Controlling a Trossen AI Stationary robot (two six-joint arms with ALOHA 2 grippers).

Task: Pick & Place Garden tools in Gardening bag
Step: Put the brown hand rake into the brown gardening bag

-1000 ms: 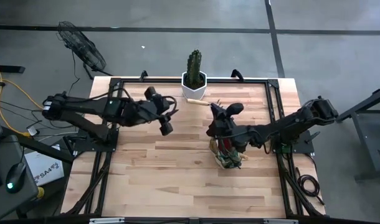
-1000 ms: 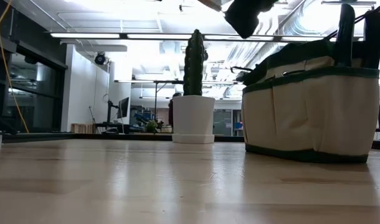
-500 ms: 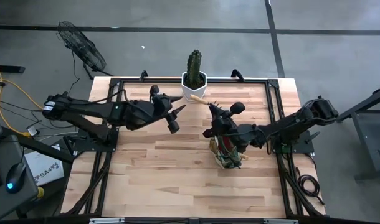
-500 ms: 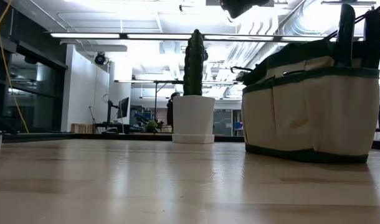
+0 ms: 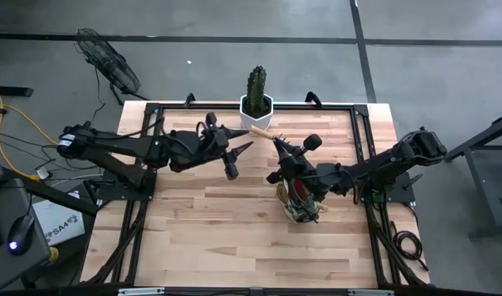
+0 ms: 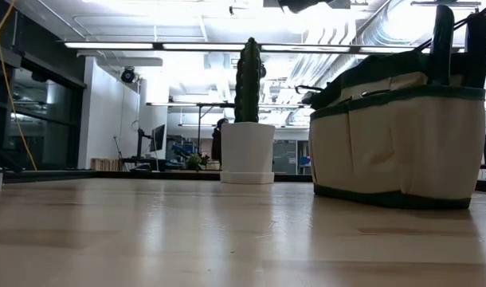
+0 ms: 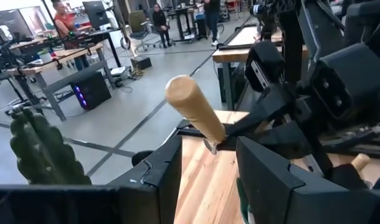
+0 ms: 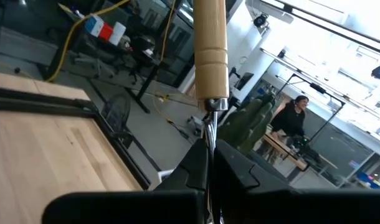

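The right gripper [image 5: 277,145] is clamped tight on the thin metal neck of a wooden-handled tool [image 5: 261,131], holding it in the air to the right of the cactus pot [image 5: 256,116] and just beyond the gardening bag [image 5: 301,200], which stands right of centre on the surface [image 5: 193,222]. The handle points left, toward the left gripper [image 5: 239,150], whose fingers stand partly apart with the handle's rounded end [image 7: 189,107] between and beyond them, not yet touched.

This looks like a hand-over between the arms. To do it well, the left gripper should slide further along the handle so its pads meet the wood squarely on the thick part, away from the rounded tip. The right gripper should hold firm until that grip is made. Both arms need to stay clear of the cactus, which is just beside the tool.

The tool's working end shows just past the right gripper's fingers from above: small metal tines, so it is the rake. The bag's contents are a tangle from above; red and a wooden handle show, little more. In the low view only a sliver of an arm appears at the top edge.
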